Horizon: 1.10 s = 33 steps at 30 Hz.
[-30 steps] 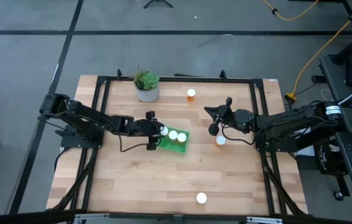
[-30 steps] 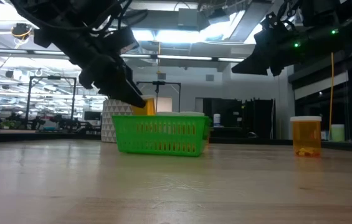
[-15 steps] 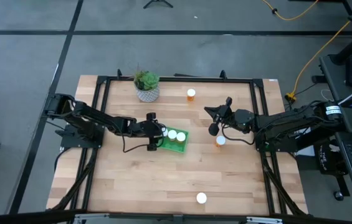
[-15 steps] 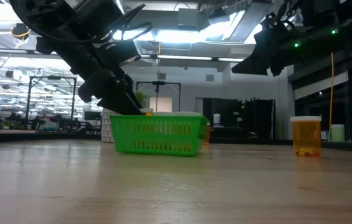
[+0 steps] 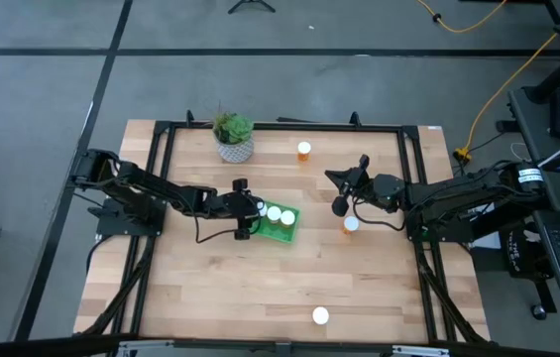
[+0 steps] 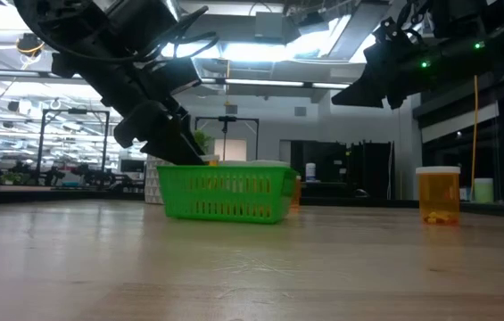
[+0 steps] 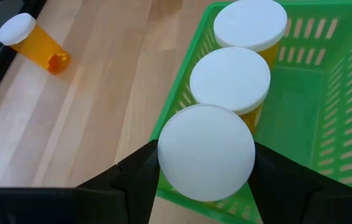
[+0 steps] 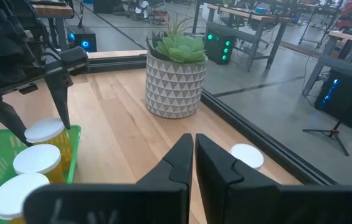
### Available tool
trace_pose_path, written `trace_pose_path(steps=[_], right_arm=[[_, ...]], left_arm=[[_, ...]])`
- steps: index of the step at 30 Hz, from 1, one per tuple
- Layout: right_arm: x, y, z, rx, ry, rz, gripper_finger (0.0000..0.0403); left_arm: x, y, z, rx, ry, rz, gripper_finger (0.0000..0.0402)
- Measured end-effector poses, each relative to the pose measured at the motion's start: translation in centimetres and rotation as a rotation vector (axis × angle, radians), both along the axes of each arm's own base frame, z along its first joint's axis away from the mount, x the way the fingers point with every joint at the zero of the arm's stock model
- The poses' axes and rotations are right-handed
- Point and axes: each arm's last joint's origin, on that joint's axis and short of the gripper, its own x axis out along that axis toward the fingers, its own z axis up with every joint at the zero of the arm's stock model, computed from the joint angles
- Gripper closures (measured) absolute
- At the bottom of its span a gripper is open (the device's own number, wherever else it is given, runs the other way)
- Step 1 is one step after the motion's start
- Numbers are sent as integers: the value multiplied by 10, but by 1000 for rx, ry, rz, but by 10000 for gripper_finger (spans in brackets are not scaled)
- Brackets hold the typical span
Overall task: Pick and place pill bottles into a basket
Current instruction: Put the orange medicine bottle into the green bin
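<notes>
Here we see the left gripper [image 7: 205, 163] with fingers pinching a pill bottle [image 7: 206, 151] at the near corner of the green basket [image 5: 286, 232], two capped bottles [image 7: 230, 79] already inside, right gripper [image 8: 193, 155] with fingers pressed together above the worktop [image 5: 220, 288].

This looks like a robotics lab in a big open hall. The wooden bench [image 5: 210, 288] stands on a grey concrete floor [image 5: 42, 89], with a yellow cable [image 5: 503, 84] trailing across it. Beyond it are workbenches [image 8: 256, 15] with lit equipment, metal racks [image 6: 60, 143] and bright ceiling lights [image 6: 260, 49].
</notes>
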Motion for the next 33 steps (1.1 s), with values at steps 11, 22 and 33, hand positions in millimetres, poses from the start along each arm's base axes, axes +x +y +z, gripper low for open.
trace_pose_path(steps=[11, 22, 33], right_arm=[[0, 0, 0, 0, 0, 0, 380], [0, 0, 0, 0, -1, 0, 380], [0, 0, 0, 0, -1, 0, 380]], left_arm=[[0, 0, 0, -1, -1, -1, 189], [1, 0, 2, -3, -24, -1, 176], [1, 0, 2, -3, -22, -3, 172]])
